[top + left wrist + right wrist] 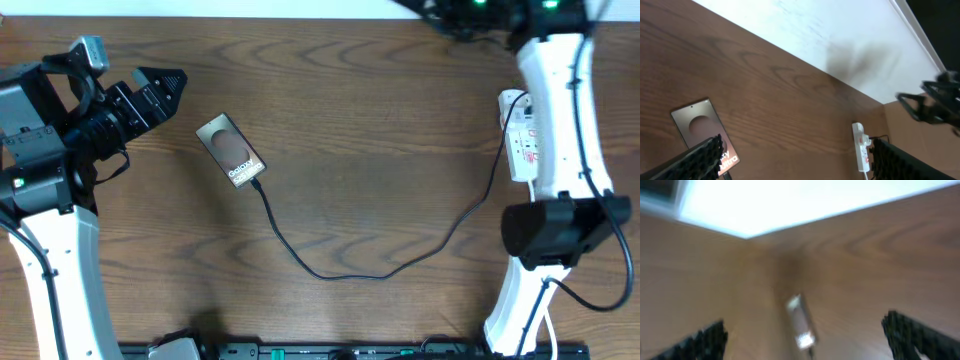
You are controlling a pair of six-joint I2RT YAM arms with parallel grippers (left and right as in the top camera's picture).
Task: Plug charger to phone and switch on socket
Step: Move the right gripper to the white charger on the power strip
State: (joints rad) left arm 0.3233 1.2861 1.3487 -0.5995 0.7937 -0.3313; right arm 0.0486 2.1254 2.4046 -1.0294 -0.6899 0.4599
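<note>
The phone (232, 150) lies flat on the wood table, left of centre. It also shows in the left wrist view (699, 126). The charger (330, 274), a thin black cable, runs from the phone's near-right end in a loop to the socket (521, 142). Its plug tip (257, 184) sits against the phone's end and looks inserted. The socket is a white strip with red marks at the right, partly under the right arm; it also shows in the left wrist view (861, 150). My left gripper (168, 84) (800, 170) is open and empty, up-left of the phone. My right gripper (805, 327) is open and empty, high at the back.
The right arm (555, 120) stretches from the front right over the socket to the table's back edge. The left arm (50, 150) fills the left side. A white wall (850, 30) borders the table's far edge. A black bar (350, 350) runs along the front edge.
</note>
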